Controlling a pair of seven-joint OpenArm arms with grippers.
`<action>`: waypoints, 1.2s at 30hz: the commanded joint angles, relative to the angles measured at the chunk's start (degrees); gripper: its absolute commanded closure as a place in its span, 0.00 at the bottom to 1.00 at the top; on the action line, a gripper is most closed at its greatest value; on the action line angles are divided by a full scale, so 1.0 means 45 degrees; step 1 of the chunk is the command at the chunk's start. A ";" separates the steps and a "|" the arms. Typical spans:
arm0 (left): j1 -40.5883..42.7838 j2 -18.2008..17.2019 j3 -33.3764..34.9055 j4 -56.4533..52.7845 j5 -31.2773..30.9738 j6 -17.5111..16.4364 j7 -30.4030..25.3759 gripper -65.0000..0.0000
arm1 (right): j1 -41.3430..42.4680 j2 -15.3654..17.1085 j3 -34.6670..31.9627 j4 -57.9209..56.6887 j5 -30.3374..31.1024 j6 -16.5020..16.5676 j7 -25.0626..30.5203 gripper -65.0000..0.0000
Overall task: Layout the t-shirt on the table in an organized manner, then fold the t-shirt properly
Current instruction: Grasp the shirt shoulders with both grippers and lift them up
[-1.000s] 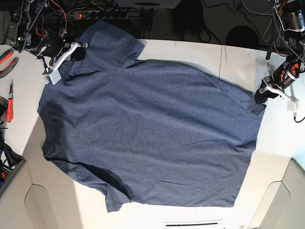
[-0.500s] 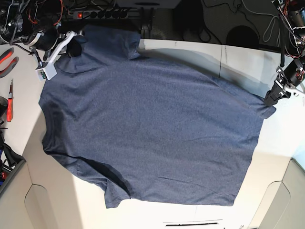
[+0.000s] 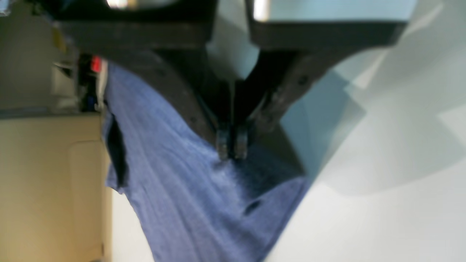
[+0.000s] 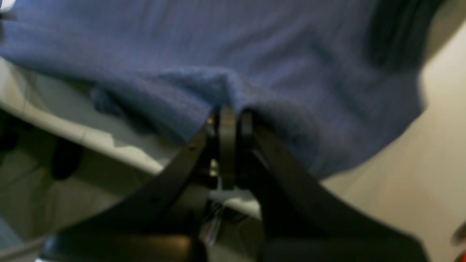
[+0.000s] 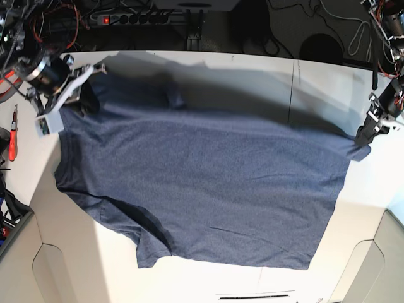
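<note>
The dark navy t-shirt lies spread over the white table, plain side up, no lettering visible. Its far edge is held up and taut between both grippers, casting a shadow on the table behind it. My right gripper is at the far left, shut on the fabric near the shoulder; in its wrist view the fingertips pinch a ridge of cloth. My left gripper is at the right, shut on the hem corner, and its fingertips are pressed together on the fabric.
Red-handled tools lie at the table's left edge. A power strip and cables run behind the far edge. A thin dark strip lies near the front edge. The front corners of the table are notched.
Both grippers moved outward, right gripper leftward and left gripper rightward, pulling the far edge taut. The far sleeve that hung over the back edge came onto the table.
</note>
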 commanded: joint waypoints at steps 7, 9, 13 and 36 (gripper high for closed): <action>-0.1496 -0.0301 0.0699 0.0233 0.2016 -0.0163 -0.1608 1.00 | 0.1948 0.0102 0.0044 -0.2992 0.0019 -0.0044 0.0568 1.00; -0.1613 -0.0301 0.1326 0.0233 0.2662 -0.0163 -0.2195 1.00 | 0.2506 0.0102 0.0044 -0.4114 0.0029 0.0000 0.0811 1.00; -0.1700 -0.0296 0.2443 0.0233 0.3555 -0.0163 -0.3405 1.00 | 0.3653 0.0102 -0.0024 -0.5610 0.0029 0.0306 0.0845 1.00; -0.1739 -0.0296 0.2652 0.0233 0.5527 0.1263 -0.5221 1.00 | 0.6139 0.0107 -0.2288 -0.7830 -0.3551 -0.0816 0.3589 1.00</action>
